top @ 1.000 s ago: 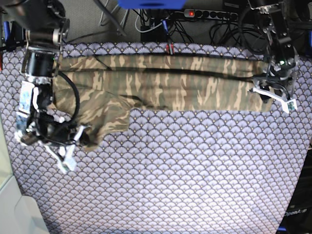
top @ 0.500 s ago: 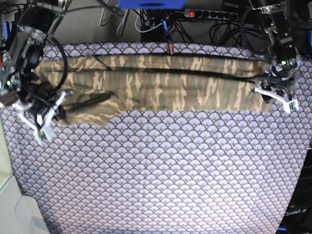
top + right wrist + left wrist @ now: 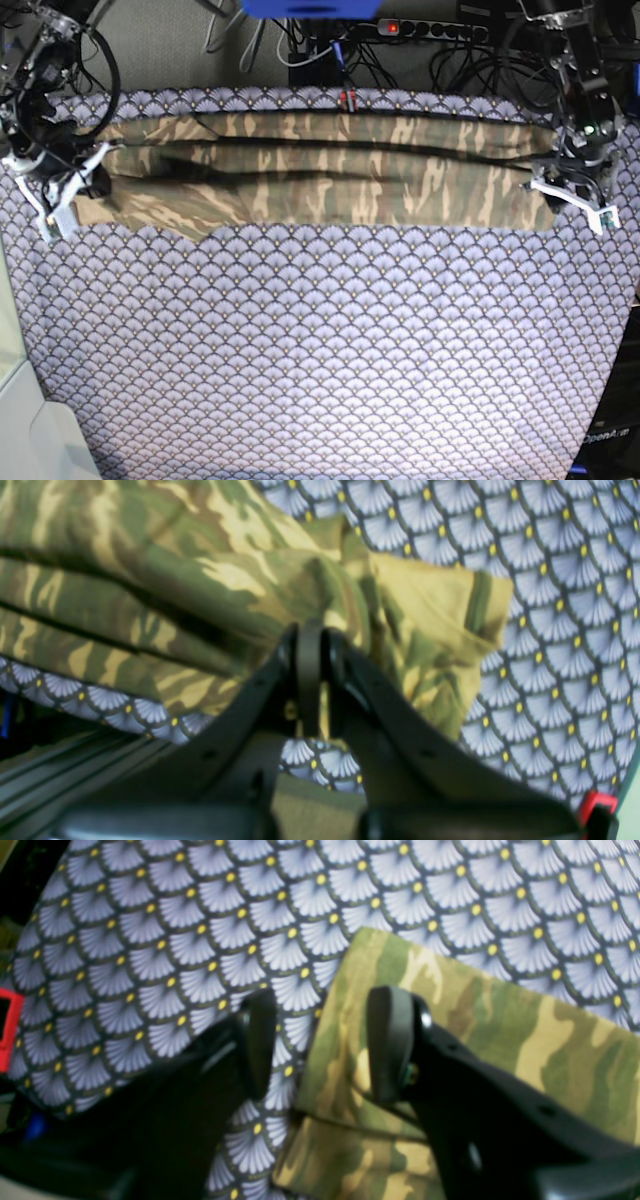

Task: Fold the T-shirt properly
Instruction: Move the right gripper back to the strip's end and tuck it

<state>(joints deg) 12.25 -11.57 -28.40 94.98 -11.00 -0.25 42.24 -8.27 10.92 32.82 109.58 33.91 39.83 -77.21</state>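
- Two arms stand at the ends of the T-shirt (image 3: 320, 170) in the base view; it lies as a long band across the far part of the purple scale-patterned cloth (image 3: 330, 350) on the bench.
- Left wrist view: the left gripper (image 3: 320, 1040) has its fingers (image 3: 390, 1040) wide apart, holding nothing; one finger is over the shirt corner, the other over the patterned cloth.
- Right wrist view: the right gripper (image 3: 310, 675) has its fingers pressed together on a bunched fold of the T-shirt.
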